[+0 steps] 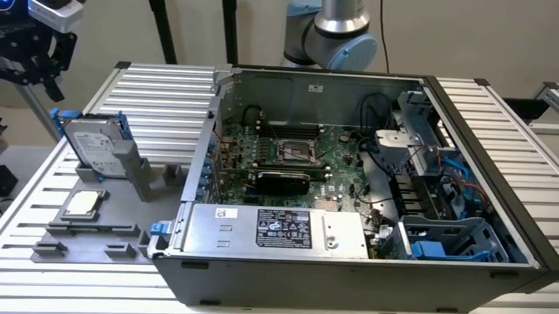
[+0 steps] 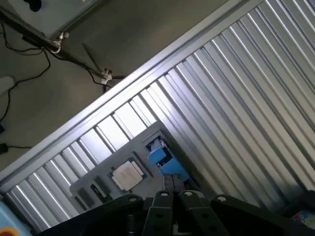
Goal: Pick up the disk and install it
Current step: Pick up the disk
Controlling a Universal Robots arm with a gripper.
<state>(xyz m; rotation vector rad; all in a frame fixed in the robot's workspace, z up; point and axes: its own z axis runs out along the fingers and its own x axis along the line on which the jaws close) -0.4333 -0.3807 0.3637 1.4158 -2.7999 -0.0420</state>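
Arm (image 1: 339, 31): silver joints, pale-blue caps; claw (image 1: 35, 65): black, angular housing.

Black gripper (image 1: 33, 65) hangs high at exterior view's far left, pointing down. White-and-blue wrist camera housing (image 1: 54, 12) sits above it. Arm joint (image 1: 336, 29), silver ring with pale-blue cap, at top centre, well apart from gripper. Wrist view: gripper (image 2: 170, 211) dark in foreground.

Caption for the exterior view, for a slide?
Gripper hangs above the disk, upright in its grey holder beside the open computer case.
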